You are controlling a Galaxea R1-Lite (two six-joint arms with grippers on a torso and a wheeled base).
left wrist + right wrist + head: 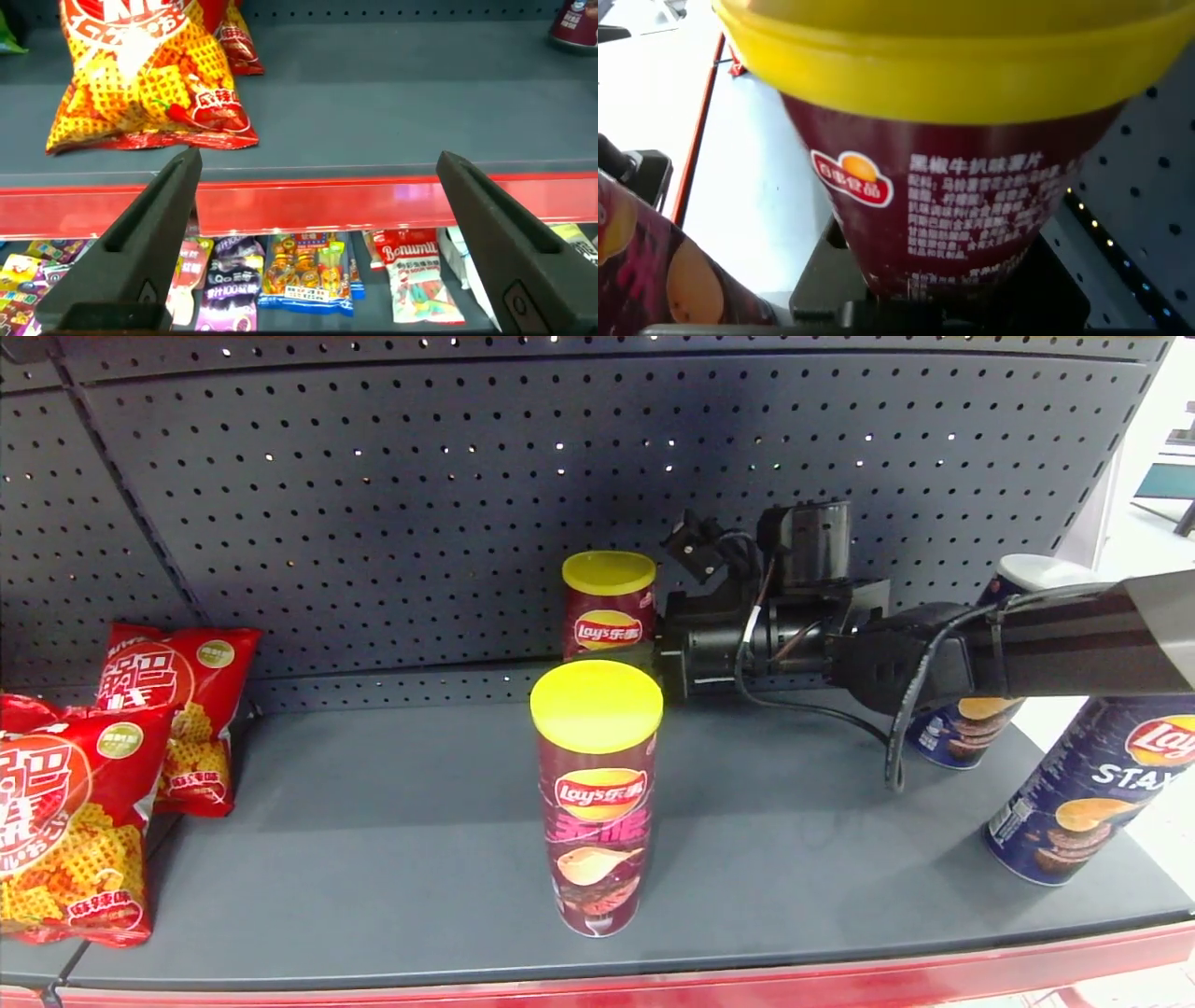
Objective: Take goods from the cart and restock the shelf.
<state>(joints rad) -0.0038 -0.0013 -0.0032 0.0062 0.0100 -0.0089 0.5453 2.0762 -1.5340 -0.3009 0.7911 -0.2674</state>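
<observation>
Two maroon chip cans with yellow lids stand on the grey shelf (373, 840). The front can (597, 803) is upright mid-shelf. The rear can (608, 607) is close to the pegboard, its lower part hidden behind the front one. My right gripper (653, 658) comes in from the right and is shut on the rear can (962, 205), whose side looms close in the right wrist view, the front can (654, 280) beside it. My left gripper (318, 233) hangs open in front of the shelf's red front edge (308, 201), nothing between its fingers (140, 243).
Red snack bags (75, 821) lie at the shelf's left end. Two blue chip cans (1083, 793) stand at the right, one partly behind my right arm. The pegboard back wall (420, 523) closes the rear. Small snack packs (299, 275) fill the shelf below.
</observation>
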